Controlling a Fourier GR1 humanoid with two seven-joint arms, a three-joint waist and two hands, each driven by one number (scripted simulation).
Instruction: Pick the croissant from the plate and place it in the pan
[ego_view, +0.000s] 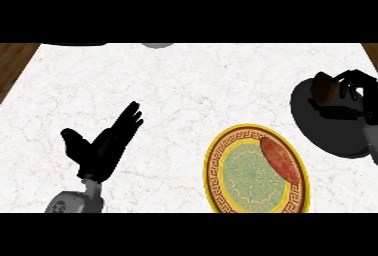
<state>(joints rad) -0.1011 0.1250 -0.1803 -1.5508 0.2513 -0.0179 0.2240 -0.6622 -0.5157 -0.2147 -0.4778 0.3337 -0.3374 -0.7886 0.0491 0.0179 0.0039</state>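
Observation:
A black pan (328, 134) sits at the counter's right edge. My right hand (356, 95) hovers over the pan's far part, its fingers curled round a brown croissant (322, 86) that shows at the hand's left side. The yellow-rimmed patterned plate (247, 172) lies in front of the pan, toward the lower middle. An elongated reddish-brown item (279, 159) lies on the plate's right side. My left hand (103, 145) rests open at the lower left, fingers straight and pointing up-right, holding nothing.
The white marble counter (184, 90) spreads between the hands. A dark object (74, 44) and a grey one (158, 45) peek in at the far edge. Brown wood (15, 60) shows past the counter's left and right far corners.

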